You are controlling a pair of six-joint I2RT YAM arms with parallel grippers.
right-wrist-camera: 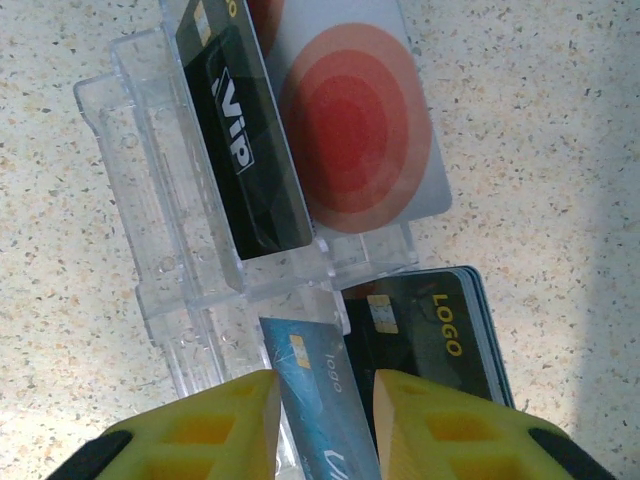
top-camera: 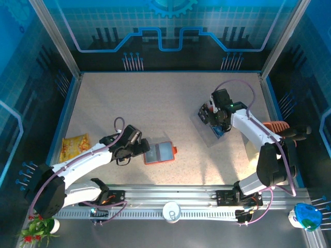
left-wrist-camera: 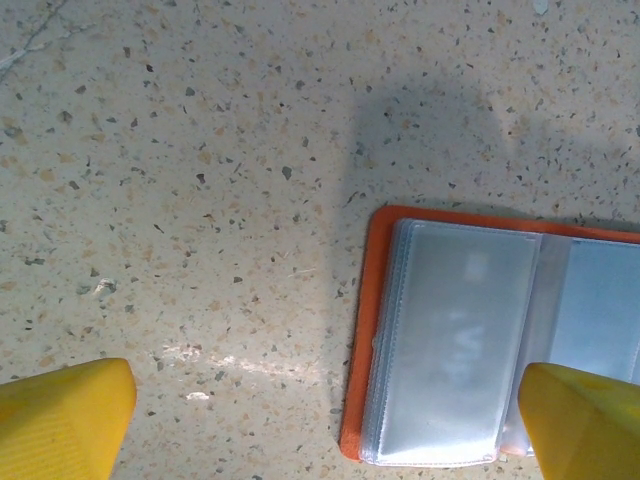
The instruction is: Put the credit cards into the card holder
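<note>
Card holder (left-wrist-camera: 450,340), orange with clear pockets facing up, lies open and flat between the widely spread, released fingers of the left gripper (left-wrist-camera: 320,425), nearer its right-hand finger. Right gripper (right-wrist-camera: 322,430) has a blue credit card (right-wrist-camera: 315,390) between nearly closed fingers; whether they pinch it cannot be told. Just ahead, a clear plastic stand (right-wrist-camera: 150,220) holds a black VIP card (right-wrist-camera: 245,150) and a white card with red rings (right-wrist-camera: 360,130). Dark LOGO cards (right-wrist-camera: 440,340) stand beside the blue one.

Yellow packet (top-camera: 75,146) and clear stand (right-wrist-camera: 150,200) lie well apart.
</note>
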